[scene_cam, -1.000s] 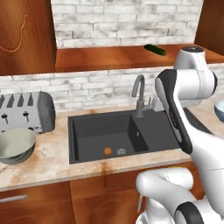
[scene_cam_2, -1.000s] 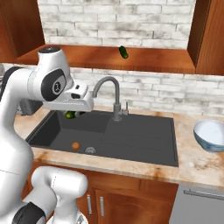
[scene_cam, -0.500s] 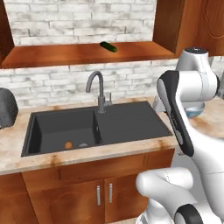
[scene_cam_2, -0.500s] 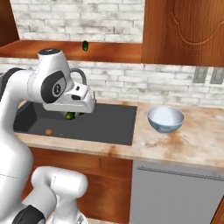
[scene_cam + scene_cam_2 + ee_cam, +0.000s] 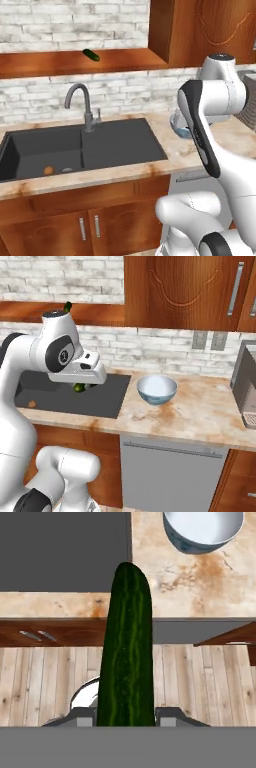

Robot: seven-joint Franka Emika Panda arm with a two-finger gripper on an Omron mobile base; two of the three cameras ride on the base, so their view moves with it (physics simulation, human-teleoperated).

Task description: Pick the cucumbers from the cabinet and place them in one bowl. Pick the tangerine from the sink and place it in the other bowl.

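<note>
The gripper (image 5: 126,718), clamped on a cucumber (image 5: 126,657), hangs over the table (image 5: 210,592) edge near the blue bowl (image 5: 202,531).

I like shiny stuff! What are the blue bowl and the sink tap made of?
The pale blue bowl looks like glazed ceramic: smooth, with a whitish inside and a soft sheen. It could also be plastic. The tap looks like brushed metal: grey and curved, with a dull shine.

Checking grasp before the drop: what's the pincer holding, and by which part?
A cucumber, gripped at one end by the pincer; the rest sticks out beyond the fingertips.
</note>
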